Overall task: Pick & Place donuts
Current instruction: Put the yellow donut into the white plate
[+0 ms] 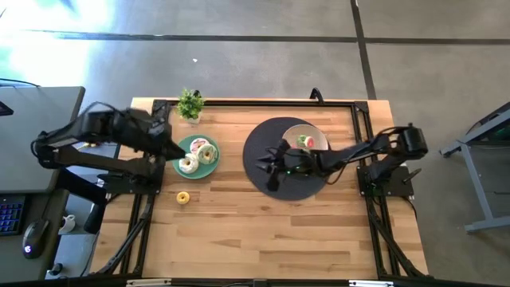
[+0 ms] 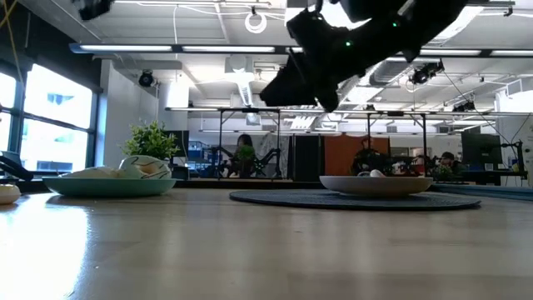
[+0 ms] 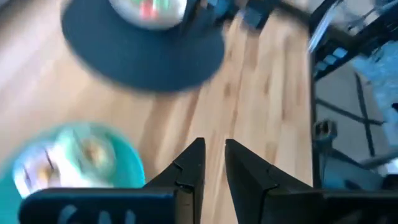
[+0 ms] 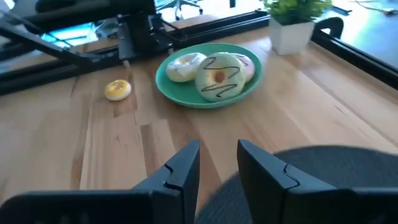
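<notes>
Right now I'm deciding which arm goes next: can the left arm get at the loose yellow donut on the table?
Probably yes. The yellow donut lies alone on bare wood near the left claw, just past the teal plate; nothing blocks it.

Table (image 4: 348,118) of smooth pale wood planks; round mat (image 1: 263,151) matt dark; teal plate (image 4: 171,87) glossy.

1. The left arm reaches in from the table's left side; the left gripper (image 3: 213,163) looks empty, fingers slightly parted, though its view is blurred.
2. The right arm stretches leftward, raised; the right gripper (image 4: 217,163) is empty, fingers narrowly apart.
</notes>
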